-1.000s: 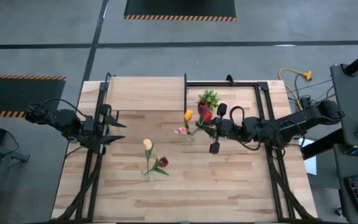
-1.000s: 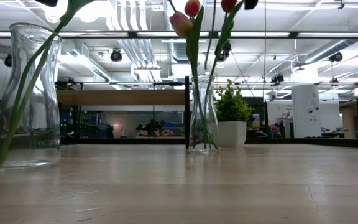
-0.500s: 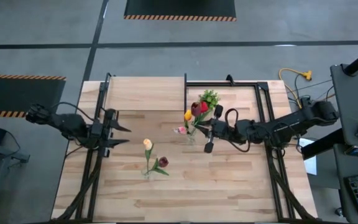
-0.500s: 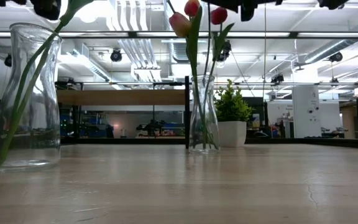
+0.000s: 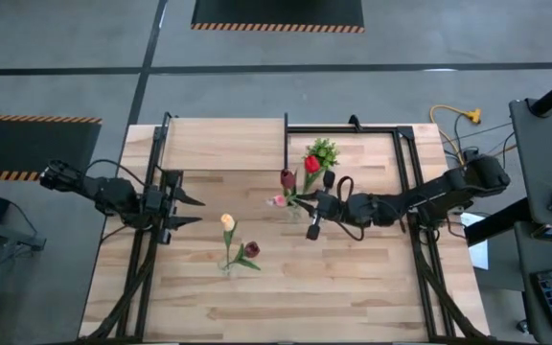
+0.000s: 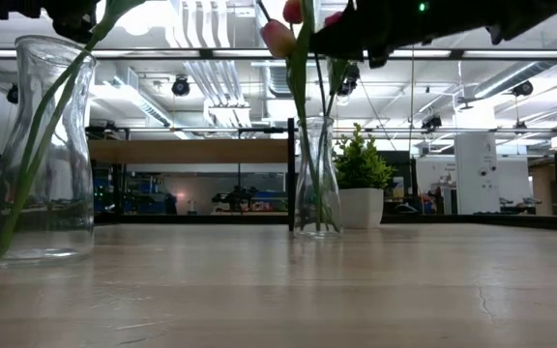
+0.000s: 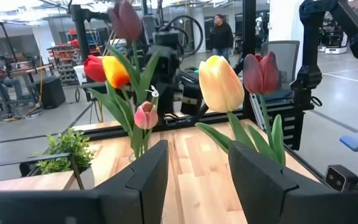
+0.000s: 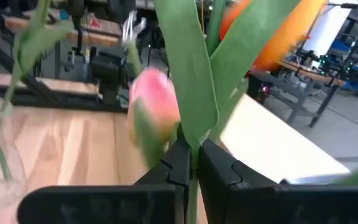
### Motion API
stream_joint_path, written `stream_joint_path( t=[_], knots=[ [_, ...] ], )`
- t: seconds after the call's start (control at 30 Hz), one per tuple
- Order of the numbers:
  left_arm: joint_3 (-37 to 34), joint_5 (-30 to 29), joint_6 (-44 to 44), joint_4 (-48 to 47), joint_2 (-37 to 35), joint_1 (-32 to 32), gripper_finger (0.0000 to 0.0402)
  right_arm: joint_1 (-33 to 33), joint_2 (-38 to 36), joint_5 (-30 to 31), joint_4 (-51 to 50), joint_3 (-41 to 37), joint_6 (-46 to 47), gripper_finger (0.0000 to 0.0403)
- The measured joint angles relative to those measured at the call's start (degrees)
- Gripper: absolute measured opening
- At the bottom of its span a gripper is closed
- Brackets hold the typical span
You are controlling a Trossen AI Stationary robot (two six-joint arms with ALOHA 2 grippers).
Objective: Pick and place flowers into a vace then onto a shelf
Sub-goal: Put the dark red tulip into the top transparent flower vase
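Note:
A clear glass vase stands mid-table with dark red, red and pink tulips; the left wrist view also shows an orange-yellow one. My right gripper is just right of this vase, shut on a tulip stem. A second vase nearer the front holds a cream and a dark red tulip. My left gripper waits open near the left edge. The shelf stands at the far left. My right gripper pinches a green tulip stem with its leaf between its two fingers, coming level from the table's right, fingers across the stem. The stem stands roughly upright and rises above the fingers. Which head belongs to it I cannot tell.
A small potted green plant stands just behind the central vase. Black frame rails run along both table sides. Bare planks lie at the front right. People show in the room beyond.
My right gripper has moved toward the table's left, up to the central vase, and come lower, staying shut on the stem. The tulip heads beside it have shifted left over the vase, and the held stem now stands more upright.

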Motion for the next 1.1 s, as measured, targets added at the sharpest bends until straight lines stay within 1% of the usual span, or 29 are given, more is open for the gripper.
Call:
stream_joint_path(
  t=[0.2, 0.33, 0.4, 0.5, 0.7, 0.8, 0.93, 1.0, 1.1],
  knots=[
    [0.0, 0.0, 0.0, 0.0, 0.0, 0.0, 0.0152, 0.0, 3.5, 0.1, 9.4, -1.8, 0.9, 0.0013],
    [0.0, 0.0, 0.0, 0.0, 0.0, 0.0, 0.0152, 0.0, 3.7, 0.2, 9.7, -2.2, 0.5, 0.0014],
    [0.0, 0.0, 0.0, -0.2, 0.0, 0.0, 0.0152, 0.1, 3.4, 0.2, 9.2, -2.2, 0.9, 0.0023],
    [0.0, 0.0, 0.0, -0.5, 0.0, 0.0, 0.0152, 0.1, 2.3, 0.2, 7.4, -2.2, 2.3, 0.0055],
    [0.0, 0.0, 0.0, -0.5, 0.0, 0.0, 0.0152, 0.2, -0.8, 0.1, -1.2, -1.8, 6.2, 0.0149],
    [0.0, 0.0, 0.0, -0.5, 0.0, 0.0, 0.0152, 0.7, -3.4, 0.0, -4.8, -2.1, 8.2, 0.0188],
    [0.0, 0.0, 0.0, -0.9, -0.4, 0.0, 0.0152, 2.2, -7.9, 0.0, -8.8, -3.0, 8.6, 0.0219],
    [0.0, 0.0, 0.0, -1.2, -0.7, 0.0, 0.0152, 3.1, -10.1, 0.0, -10.6, -3.5, 8.9, 0.0228],
    [0.0, -0.1, 0.0, -2.7, -1.6, 0.0, 0.0152, 4.1, -13.2, 0.0, -16.1, -3.6, 10.3, 0.0237]
  ],
)
